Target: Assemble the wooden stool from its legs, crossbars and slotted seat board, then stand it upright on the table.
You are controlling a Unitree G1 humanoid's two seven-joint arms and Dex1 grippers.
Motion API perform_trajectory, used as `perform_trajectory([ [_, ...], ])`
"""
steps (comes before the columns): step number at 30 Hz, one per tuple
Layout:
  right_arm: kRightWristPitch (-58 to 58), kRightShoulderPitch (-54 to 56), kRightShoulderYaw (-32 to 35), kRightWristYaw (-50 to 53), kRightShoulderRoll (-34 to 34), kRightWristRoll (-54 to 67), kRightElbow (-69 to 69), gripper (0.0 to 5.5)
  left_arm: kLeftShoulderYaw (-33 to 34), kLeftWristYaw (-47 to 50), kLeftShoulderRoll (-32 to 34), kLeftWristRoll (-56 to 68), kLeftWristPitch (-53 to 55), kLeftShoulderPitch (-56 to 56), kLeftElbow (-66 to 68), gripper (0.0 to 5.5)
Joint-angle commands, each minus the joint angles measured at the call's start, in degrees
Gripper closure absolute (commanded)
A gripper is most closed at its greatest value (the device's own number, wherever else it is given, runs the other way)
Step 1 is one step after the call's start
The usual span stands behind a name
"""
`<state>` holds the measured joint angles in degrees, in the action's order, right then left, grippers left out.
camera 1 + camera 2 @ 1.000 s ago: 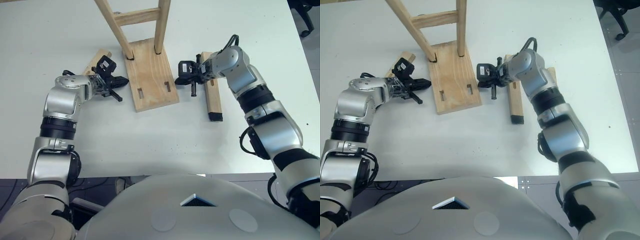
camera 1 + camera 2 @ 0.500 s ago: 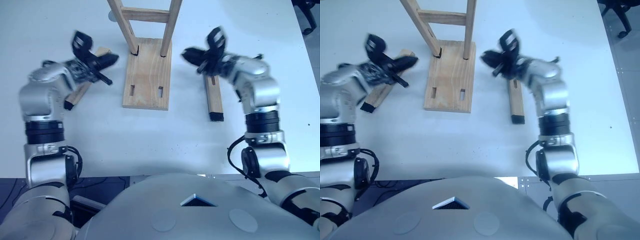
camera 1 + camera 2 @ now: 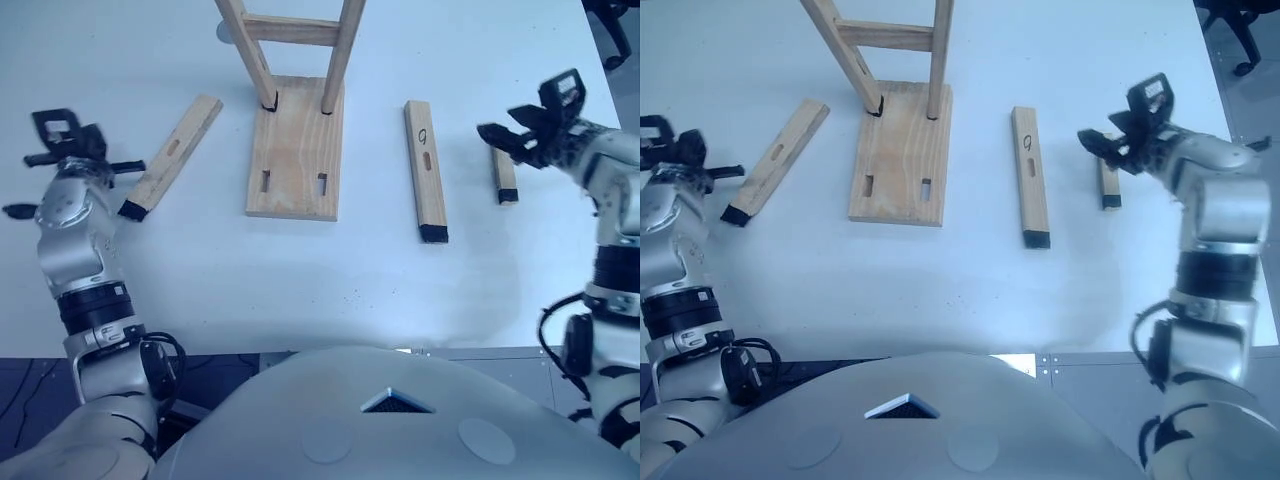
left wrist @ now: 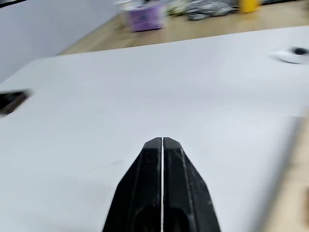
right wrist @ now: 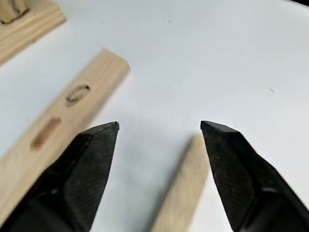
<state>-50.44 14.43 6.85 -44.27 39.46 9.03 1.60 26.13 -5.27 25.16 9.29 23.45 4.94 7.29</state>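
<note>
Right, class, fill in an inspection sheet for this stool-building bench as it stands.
Surface: white table, a few dark specks near the front.
Job's things: seat board lying flat; leg frame standing in its far slots; left loose leg and right loose leg lying either side; short bar farther right.
Clutter: small round disc far back on the table.
Hands: left hand shut, empty, apart from the parts; right hand open above the short bar.
Cables: black loop below the near edge.
Surroundings: chair base on the floor.
</note>
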Motion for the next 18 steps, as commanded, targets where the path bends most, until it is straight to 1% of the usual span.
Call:
perform_trajectory([
  [1,-3.3,-2.1,-2.1,-1.9,5.0,0.3,1.3,1.79,0.7,1.0,-1.3,1.0,-2.5,1.2,-0.7,5.50],
  [4,-5.3,-3.8,-3.9,-2.6,6.0,0.8,1.1,1.79,0.4,0.9,-2.3,1.7,-3.7,0.6,-2.9,5.50],
  [10,-3.6,-9.7,-7.3,0.0,4.4,-0.9,-2.4,1.79,0.1,0.6,-2.2,2.6,-5.3,2.7,-3.2,5.50],
  [15,-2.2,-12.6,-5.8,2.3,2.4,-0.2,-6.9,2.54,-0.8,-0.8,-0.8,3.2,-4.5,4.7,-4.9,5.50],
  [18,-0.9,-11.9,-4.7,3.5,1.0,0.3,-10.8,2.90,-0.2,-0.6,-0.8,4.0,-4.6,5.6,-7.9,5.50],
])
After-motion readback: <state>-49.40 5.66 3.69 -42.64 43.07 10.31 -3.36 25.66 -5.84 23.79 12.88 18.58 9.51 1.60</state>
